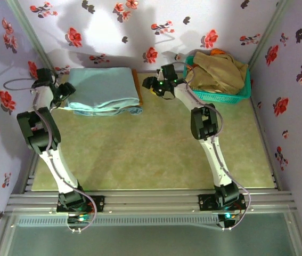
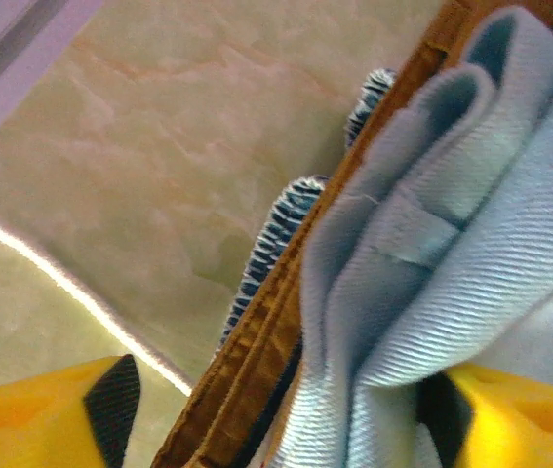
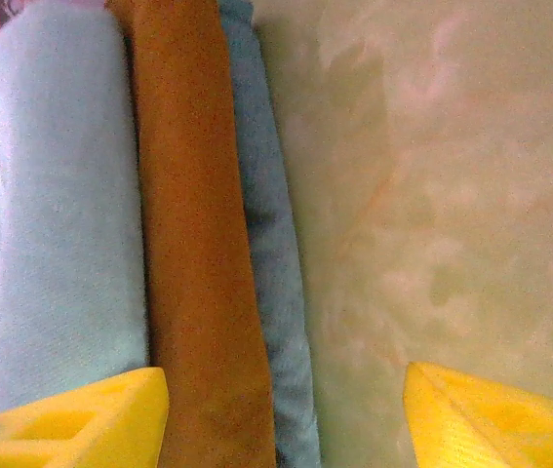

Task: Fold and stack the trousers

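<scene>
Trousers folded atop mustard cloth, seemingly denim beneath, garment basket nearby

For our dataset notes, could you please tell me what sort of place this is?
Probably a purpose-built robot test booth, not a home: flowered walls close in a small table, a left arm and right arm are bolted to a metal rail, and folded trousers lie near a basket of clothes.
</scene>
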`<act>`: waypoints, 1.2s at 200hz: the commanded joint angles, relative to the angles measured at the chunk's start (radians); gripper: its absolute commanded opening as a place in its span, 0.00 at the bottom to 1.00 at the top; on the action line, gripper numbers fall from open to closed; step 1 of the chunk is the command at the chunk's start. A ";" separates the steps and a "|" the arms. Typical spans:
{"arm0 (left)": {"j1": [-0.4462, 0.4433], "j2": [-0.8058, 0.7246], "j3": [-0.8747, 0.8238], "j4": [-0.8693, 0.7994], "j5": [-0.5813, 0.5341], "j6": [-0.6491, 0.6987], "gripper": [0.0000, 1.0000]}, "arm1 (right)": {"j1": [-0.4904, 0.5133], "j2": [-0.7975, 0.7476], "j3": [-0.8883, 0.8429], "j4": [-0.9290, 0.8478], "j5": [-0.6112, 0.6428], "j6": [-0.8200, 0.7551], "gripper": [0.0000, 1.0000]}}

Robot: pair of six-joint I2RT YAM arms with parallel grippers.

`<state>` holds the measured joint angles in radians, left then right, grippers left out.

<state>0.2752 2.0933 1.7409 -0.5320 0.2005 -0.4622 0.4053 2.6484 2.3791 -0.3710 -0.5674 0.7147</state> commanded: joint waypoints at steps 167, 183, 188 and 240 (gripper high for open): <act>-0.578 -0.258 -0.304 0.265 -0.320 -0.277 0.00 | -0.029 -0.738 -0.962 0.229 0.080 -0.016 0.67; -0.568 -0.138 -0.218 0.228 -0.324 -0.300 0.00 | -0.042 -0.787 -1.048 0.254 0.081 -0.010 0.67; -0.563 -0.108 -0.211 0.223 -0.325 -0.315 0.00 | -0.049 -0.803 -1.074 0.267 0.080 -0.004 0.67; -0.380 -0.013 -0.374 0.428 -0.248 -0.518 0.00 | -0.120 -0.907 -1.230 0.348 0.080 0.039 0.68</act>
<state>-0.2279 2.0243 1.4395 -0.2035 -0.0113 -0.8642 0.3115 1.7901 1.1759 -0.0910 -0.5022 0.7303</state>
